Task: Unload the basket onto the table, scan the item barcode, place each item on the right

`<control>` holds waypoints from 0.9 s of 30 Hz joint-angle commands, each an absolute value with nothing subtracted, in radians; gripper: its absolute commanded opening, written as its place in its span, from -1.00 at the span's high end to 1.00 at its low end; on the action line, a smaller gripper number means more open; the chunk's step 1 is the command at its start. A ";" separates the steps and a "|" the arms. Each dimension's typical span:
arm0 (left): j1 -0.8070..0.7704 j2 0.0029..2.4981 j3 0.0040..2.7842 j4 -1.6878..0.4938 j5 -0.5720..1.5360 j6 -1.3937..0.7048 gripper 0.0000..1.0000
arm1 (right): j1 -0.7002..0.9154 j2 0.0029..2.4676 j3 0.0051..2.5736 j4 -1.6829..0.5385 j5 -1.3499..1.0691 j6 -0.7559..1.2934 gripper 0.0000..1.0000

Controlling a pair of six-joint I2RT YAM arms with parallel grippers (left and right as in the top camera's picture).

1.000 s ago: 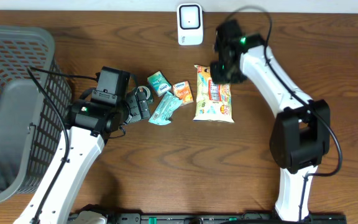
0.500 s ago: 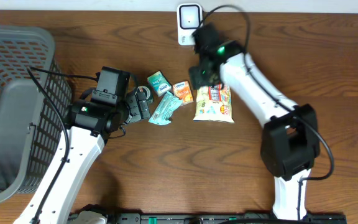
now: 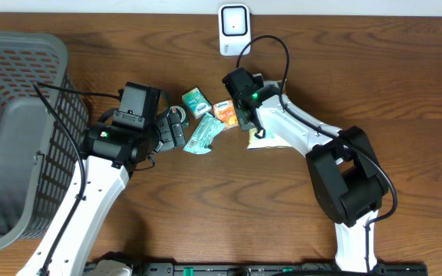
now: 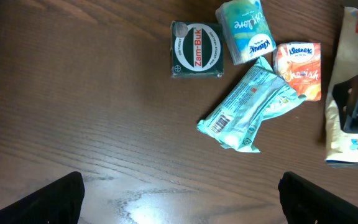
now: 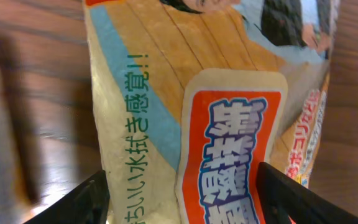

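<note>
**Right side swings left across the bag of cleaning wipes**

The right gripper [image 5: 182, 198], above the top right corner of the bag of cleaning wipes a second ago, now sits over its left edge, just beside the orange tissue pack [image 3: 224, 112]. The right arm [image 3: 298, 130] now covers most of the bag. Its fingers, nearly together before, stand apart.

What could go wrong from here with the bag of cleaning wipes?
1. The right gripper hangs open over the flat, soft bag of cleaning wipes; closing may pinch only film and slip.
2. The orange tissue pack lies right beside the bag and could get nudged.
3. No barcode shows on the bag's upper face, so a scan may fail without turning it.
</note>
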State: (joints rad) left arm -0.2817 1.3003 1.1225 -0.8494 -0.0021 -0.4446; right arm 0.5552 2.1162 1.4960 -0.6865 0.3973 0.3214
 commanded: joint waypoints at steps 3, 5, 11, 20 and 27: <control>-0.280 1.298 1.135 -0.852 -0.004 -0.446 -0.96 | 0.530 2.114 1.474 -0.688 0.458 0.343 -0.17; -0.280 1.298 1.135 -0.852 -0.004 -0.446 -0.96 | 0.525 2.114 1.474 -0.693 0.458 0.343 -0.05; -0.280 1.298 1.135 -0.852 -0.004 -0.446 -0.96 | 0.525 2.113 1.488 -0.693 0.495 0.301 -0.14; -0.280 1.298 1.135 -0.852 -0.004 -0.446 -0.96 | 0.540 2.098 1.586 -0.746 0.485 0.265 -0.45; -0.280 1.298 1.135 -0.852 -0.004 -0.445 -0.95 | 0.540 2.137 1.521 -0.633 0.453 0.247 -0.49</control>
